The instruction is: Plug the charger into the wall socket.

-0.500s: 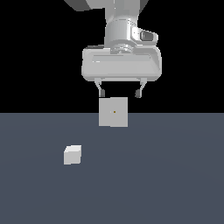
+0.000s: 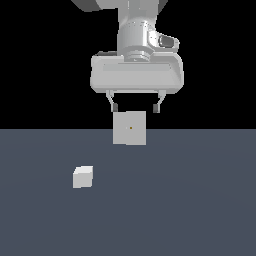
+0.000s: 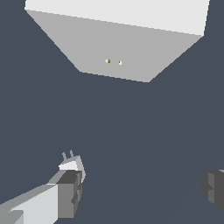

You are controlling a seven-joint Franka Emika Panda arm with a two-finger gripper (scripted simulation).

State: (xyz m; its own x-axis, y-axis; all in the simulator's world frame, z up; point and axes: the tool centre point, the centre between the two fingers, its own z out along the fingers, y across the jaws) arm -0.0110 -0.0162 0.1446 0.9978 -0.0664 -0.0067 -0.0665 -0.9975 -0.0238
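Above the wall socket (image 2: 129, 128), gripper (image 2: 135, 107) hangs spread wide (barely shifted since before); charger (image 2: 82, 177) lies unmoved.

Dark grey floor (image 2: 200, 210) carries 2 things, well apart: charger (image 2: 82, 177), upright wall socket (image 2: 129, 128).

Flat, even, shadowless simulator light

**What I can't fully see**

In the wrist view, one of my fingers (image 3: 65, 192) covers most of the charger (image 3: 72, 164); only its top and two small prongs show. My other finger (image 3: 213, 189) is cut off by the picture's edge. The wall socket (image 3: 118, 48) also runs past the edge. In the exterior view my arm (image 2: 135, 20) is cropped above.
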